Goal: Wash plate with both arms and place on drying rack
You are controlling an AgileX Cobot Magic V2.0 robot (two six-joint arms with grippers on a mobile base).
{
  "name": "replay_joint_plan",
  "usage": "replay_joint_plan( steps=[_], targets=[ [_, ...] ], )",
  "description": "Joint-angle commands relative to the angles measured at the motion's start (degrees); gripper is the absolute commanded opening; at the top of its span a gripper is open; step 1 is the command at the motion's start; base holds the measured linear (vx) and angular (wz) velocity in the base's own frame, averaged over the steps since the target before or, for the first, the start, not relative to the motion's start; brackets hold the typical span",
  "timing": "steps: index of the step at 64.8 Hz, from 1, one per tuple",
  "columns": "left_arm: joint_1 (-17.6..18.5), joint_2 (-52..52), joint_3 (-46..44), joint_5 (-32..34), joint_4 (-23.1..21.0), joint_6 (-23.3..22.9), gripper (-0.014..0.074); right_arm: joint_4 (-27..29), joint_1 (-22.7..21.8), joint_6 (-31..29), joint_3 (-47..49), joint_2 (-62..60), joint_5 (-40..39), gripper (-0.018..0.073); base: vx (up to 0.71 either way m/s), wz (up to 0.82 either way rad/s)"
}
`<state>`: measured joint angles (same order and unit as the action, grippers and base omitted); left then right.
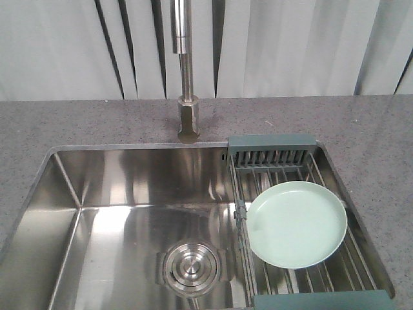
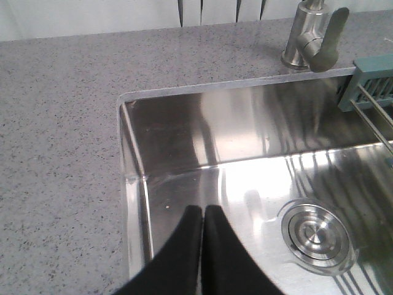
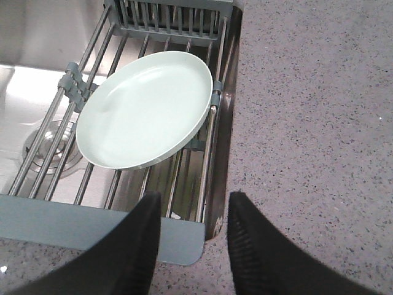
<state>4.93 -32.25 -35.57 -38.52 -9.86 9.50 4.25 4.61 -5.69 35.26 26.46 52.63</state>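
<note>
The pale mint-green plate (image 1: 297,224) lies flat on the wire drying rack (image 1: 275,158) over the right side of the sink; it also shows in the right wrist view (image 3: 144,109) on the rack (image 3: 92,224). My right gripper (image 3: 193,200) is open and empty, above the rack's near grey-green end piece and the sink's right edge, short of the plate. My left gripper (image 2: 204,212) is shut and empty above the sink floor near the basin's left wall. Neither arm shows in the front view.
A steel sink basin (image 1: 116,213) with a round drain (image 1: 190,267) sits in a speckled grey counter (image 1: 387,148). A steel faucet (image 1: 187,84) stands behind the sink; it shows with its handle in the left wrist view (image 2: 313,37).
</note>
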Motion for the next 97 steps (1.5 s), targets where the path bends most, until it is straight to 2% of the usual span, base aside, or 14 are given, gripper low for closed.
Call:
replay_joint_plan(
  steps=[1, 13, 23, 31, 41, 52, 60, 74, 89, 97],
  targets=[
    [-0.74, 2.08, -0.45, 5.28, 1.05, -0.47, -0.0006, 0.03, -0.05, -0.61, 1.5, 0.32, -3.21, 0.0263, 0.0, 0.0],
    [-4.67, 12.18, 8.06, 15.5, 1.4, -0.88, -0.0006, -0.56, -0.18, -0.61, 1.5, 0.32, -3.15, 0.0263, 0.0, 0.0],
    [-6.46, 22.21, 17.96, 22.66, 1.51, -3.66, -0.0006, -0.56, -0.18, -0.61, 1.5, 0.32, -3.15, 0.0263, 0.0, 0.0],
    [-7.89, 28.33, 24.71, 26.1, 1.62, -4.46, -0.0006, -0.56, -0.18, -0.61, 1.5, 0.32, -3.15, 0.0263, 0.0, 0.0],
    [-8.01, 33.81, 30.41, 28.83, 2.05, -7.33, -0.0006, -0.56, -0.18, -0.61, 1.5, 0.32, -3.15, 0.0263, 0.0, 0.0],
    [-7.94, 33.82, 35.61, 32.98, 2.95, -10.51, -0.0006, -0.56, -0.18, -0.61, 1.5, 0.32, -3.15, 0.0263, 0.0, 0.0],
    [-7.94, 33.78, 35.64, 32.27, 4.38, -10.51, -0.0006, -0.56, -0.18, -0.61, 1.5, 0.32, -3.15, 0.0263, 0.0, 0.0],
    [-7.94, 33.66, 35.64, 32.46, 4.39, -10.51, -0.0006, -0.54, -0.18, -0.61, 1.5, 0.32, -3.2, 0.0263, 0.0, 0.0],
    [-7.94, 33.81, 35.7, 40.45, 4.5, -10.7, -0.0006, -0.54, -0.18, -0.61, 1.5, 0.32, -3.2, 0.0263, 0.0, 0.0],
    [-7.94, 33.81, 35.7, 41.64, 5.0, -11.81, -0.0006, -0.54, -0.18, -0.61, 1.5, 0.32, -3.2, 0.0263, 0.0, 0.0]
  ],
)
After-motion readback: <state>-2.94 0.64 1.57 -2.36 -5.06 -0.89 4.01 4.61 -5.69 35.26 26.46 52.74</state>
